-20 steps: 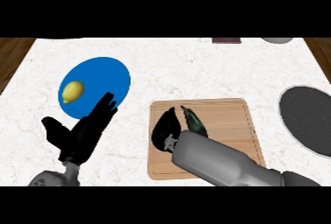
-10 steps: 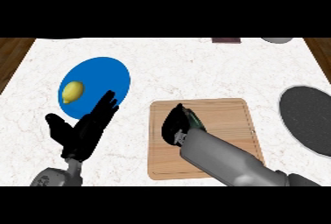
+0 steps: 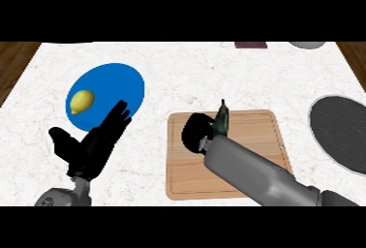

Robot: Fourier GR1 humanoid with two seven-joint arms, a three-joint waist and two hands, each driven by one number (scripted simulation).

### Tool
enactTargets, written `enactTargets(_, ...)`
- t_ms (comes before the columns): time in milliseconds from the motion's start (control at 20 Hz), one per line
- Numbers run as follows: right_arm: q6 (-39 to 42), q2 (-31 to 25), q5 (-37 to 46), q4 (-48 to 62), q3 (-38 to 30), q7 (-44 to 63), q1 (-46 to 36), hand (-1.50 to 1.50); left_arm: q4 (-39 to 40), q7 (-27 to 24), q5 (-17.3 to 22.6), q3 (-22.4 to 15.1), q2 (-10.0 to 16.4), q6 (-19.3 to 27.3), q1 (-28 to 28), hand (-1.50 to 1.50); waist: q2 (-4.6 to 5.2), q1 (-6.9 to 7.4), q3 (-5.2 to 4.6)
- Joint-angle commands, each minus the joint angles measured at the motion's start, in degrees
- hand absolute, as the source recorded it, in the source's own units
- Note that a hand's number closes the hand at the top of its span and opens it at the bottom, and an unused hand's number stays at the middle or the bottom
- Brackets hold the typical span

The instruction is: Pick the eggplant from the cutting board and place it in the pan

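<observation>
My right hand point(image 3: 196, 134) is curled over the wooden cutting board point(image 3: 250, 160), at its upper left part. It is shut on the dark eggplant, which it mostly hides. The eggplant's green stem point(image 3: 222, 117) and part of its dark body poke out past the fingers, pointing away from me. I cannot tell whether the eggplant still touches the board. The dark round pan point(image 3: 344, 131) lies at the right edge, cut off by the frame, well clear of the hand. At the lower left, my left hand point(image 3: 91, 145) rests open with fingers up.
A blue plate point(image 3: 114, 89) with a yellow lemon point(image 3: 81, 100) lies at the left, just beyond my left hand's fingertips. At the far edge are a small dark object point(image 3: 251, 45) and a grey dish point(image 3: 309, 44). White marble counter point(image 3: 214, 77) surrounds the board.
My right hand has shifted slightly farther along the board with the eggplant, and the green stem now stands more upright. The left hand has not moved.
</observation>
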Motion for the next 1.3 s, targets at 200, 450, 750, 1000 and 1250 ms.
enactTargets(200, -11.6, -0.9, 8.3, 7.8, 2.6, -9.7, 0.7, 1.50, 1.8, -1.0, -1.6, 0.0, -2.0, -1.2, 0.1, 0.00, 0.34, -0.09, -0.07)
enactTargets(450, -17.5, -2.0, 4.4, 1.4, -8.5, 2.6, 7.9, 1.50, 1.3, -1.4, -0.7, 1.7, -1.1, -1.3, 2.8, 0.00, -0.59, -3.17, -0.01)
enactTargets(750, -33.3, -4.4, -4.5, -6.2, -27.9, 15.9, 18.1, 1.50, 1.4, -0.7, 0.0, 6.1, 0.5, 1.9, 5.3, 0.00, -2.51, -10.47, 0.33)
enactTargets(1000, -44.9, -3.8, -2.6, -22.9, -30.3, 22.7, 24.2, 1.50, 0.1, -1.3, -0.5, 4.8, 0.0, 1.5, 7.1, 0.00, -2.74, -9.47, 0.05)
enactTargets(1250, -50.8, -4.0, -6.0, -40.6, -33.4, 25.0, 34.3, 1.50, -1.4, -1.9, -1.3, 3.7, -0.1, 1.1, 7.6, 0.00, -2.07, -8.24, 0.04)
